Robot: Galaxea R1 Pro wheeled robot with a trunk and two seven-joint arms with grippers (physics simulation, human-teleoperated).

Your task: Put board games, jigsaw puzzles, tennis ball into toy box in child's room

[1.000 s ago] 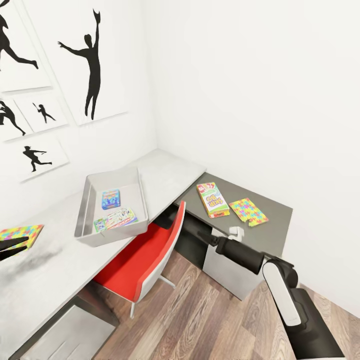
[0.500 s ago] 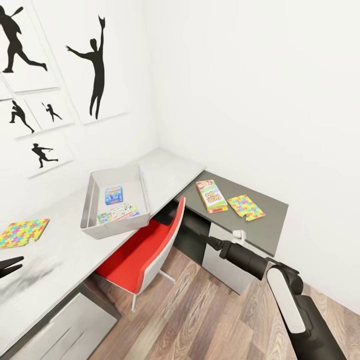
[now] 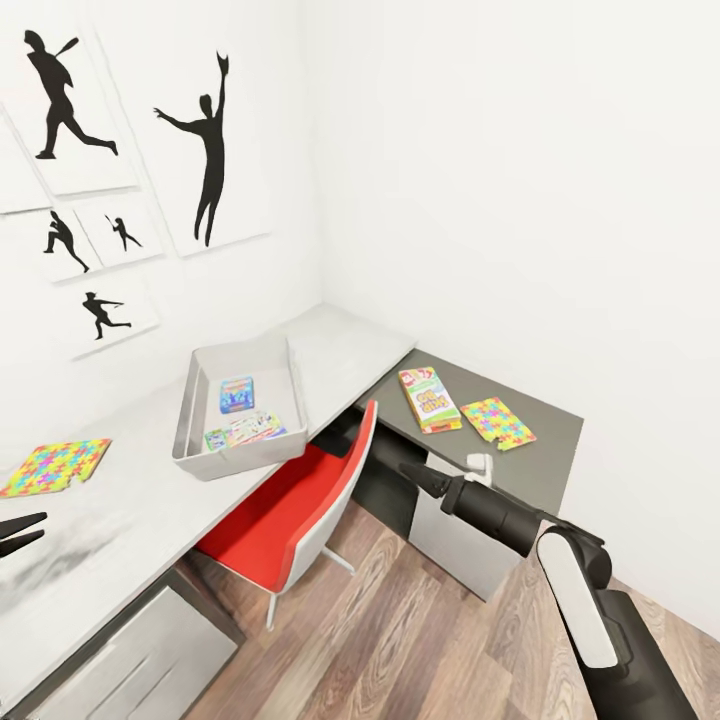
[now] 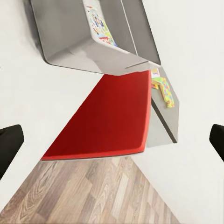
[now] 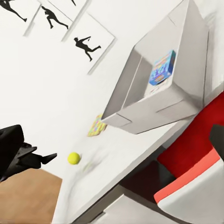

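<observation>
Grippers both empty: left gripper point(image 3: 20, 530) splayed open; right gripper point(image 3: 415, 477), jaws unreadable. Confetti-coloured flat jigsaw mat point(image 3: 55, 465) lies near the left; best approach low, pinching its edge, then light grey bin point(image 3: 190, 415).

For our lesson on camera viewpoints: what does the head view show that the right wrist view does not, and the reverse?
Head view, not the wrist: the flat card box lettered SKIP BO and a thin multicoloured puzzle mat beside it on the desk's dark grey section. Right wrist view, not the head: the small yellow-green tennis ball. Both: the light grey toy box holding a blue game box, and the red chair.
</observation>
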